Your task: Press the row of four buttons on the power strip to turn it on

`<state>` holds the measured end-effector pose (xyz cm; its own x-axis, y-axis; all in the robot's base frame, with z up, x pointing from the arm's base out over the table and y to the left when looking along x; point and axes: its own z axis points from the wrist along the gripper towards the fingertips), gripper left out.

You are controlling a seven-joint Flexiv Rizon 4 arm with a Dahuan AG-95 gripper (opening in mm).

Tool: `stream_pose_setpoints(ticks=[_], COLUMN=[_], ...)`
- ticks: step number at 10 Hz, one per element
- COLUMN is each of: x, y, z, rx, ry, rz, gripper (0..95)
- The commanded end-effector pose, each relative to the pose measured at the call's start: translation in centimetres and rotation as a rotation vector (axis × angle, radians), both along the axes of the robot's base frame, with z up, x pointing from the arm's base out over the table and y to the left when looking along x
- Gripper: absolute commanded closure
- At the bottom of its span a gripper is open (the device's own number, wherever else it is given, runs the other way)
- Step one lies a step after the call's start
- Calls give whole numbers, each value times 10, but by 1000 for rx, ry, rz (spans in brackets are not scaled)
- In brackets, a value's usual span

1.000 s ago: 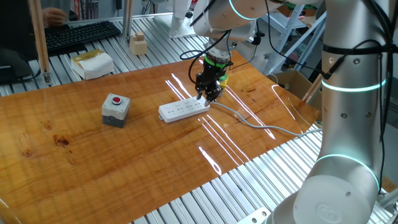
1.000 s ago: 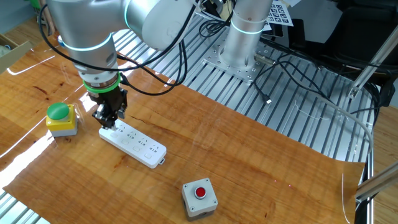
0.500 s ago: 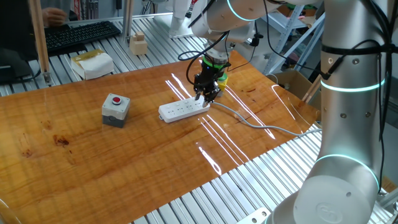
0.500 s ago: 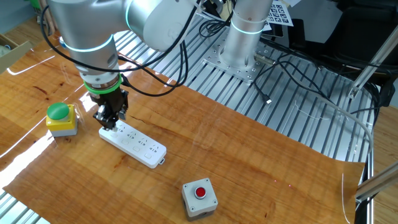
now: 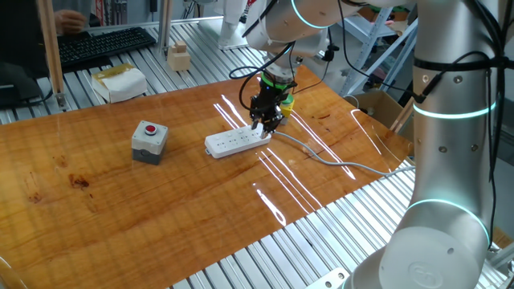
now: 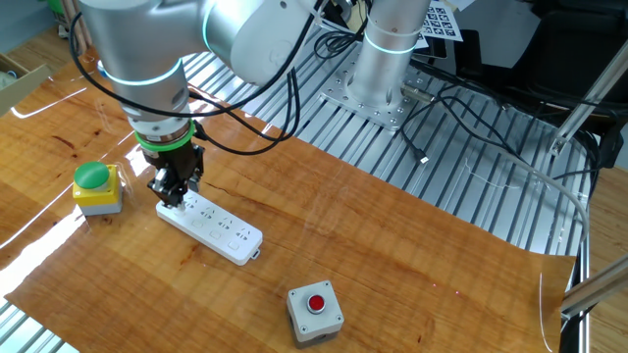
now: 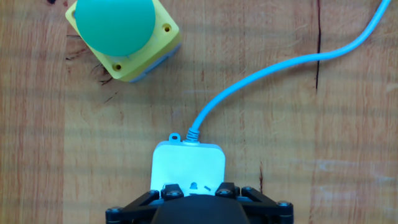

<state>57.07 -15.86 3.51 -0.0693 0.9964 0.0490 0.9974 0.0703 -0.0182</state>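
On the wooden table (image 5: 161, 209) lies one white power strip (image 5: 235, 141), with one grey cable (image 5: 337, 163) running off toward 4 o'clock. There are two button boxes: one grey box with a red button (image 5: 149, 140) at 9 o'clock from the strip, and one yellow box with a green cap (image 6: 95, 186). One robot arm (image 6: 147, 59) carries one gripper (image 6: 175, 199). Beyond the table, at 11 o'clock, sit one black keyboard (image 5: 104, 44), one small wooden block (image 5: 178, 57) and one white carton (image 5: 119, 82).

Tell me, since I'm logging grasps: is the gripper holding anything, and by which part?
Nothing is held. The gripper points down at the cable end of the power strip, which lies flat on the table; whether the fingertips touch it cannot be told.
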Motion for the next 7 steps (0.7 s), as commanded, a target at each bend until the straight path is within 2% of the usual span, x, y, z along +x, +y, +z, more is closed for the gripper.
stream_pose_setpoints(ticks=[1, 7], x=[0, 3], y=[0, 1], z=[0, -1], rx=[1, 2], ry=[-2, -22], rz=[-1, -23], gripper=[570, 570])
